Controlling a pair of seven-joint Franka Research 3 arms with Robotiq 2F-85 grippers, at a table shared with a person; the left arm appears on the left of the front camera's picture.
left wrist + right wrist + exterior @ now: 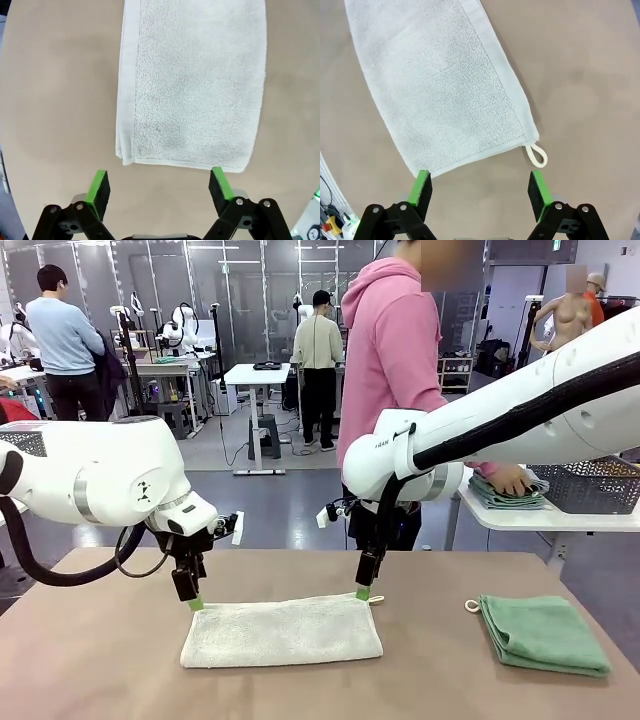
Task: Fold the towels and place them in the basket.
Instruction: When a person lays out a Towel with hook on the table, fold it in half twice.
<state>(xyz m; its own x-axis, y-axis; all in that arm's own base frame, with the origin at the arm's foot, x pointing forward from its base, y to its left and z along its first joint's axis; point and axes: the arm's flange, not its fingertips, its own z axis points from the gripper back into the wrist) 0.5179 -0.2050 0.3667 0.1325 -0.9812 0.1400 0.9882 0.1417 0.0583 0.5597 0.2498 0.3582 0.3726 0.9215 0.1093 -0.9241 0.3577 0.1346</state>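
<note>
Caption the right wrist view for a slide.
Right gripper, fingers open, poised over the cream towel's short edge; corner loop flat on the table.

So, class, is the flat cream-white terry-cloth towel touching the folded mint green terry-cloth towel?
Apart. The front view shows a stretch of bare brown tabletop between the cream-white towel and the mint green towel.

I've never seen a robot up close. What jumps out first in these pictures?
Two white arms lean over a cream-white towel lying folded in the middle of the table, the left end effector and right end effector open at its far corners. A folded green towel lies to the right, and across it a person in a pink hoodie rests a hand on stacked towels beside a wire basket.
</note>
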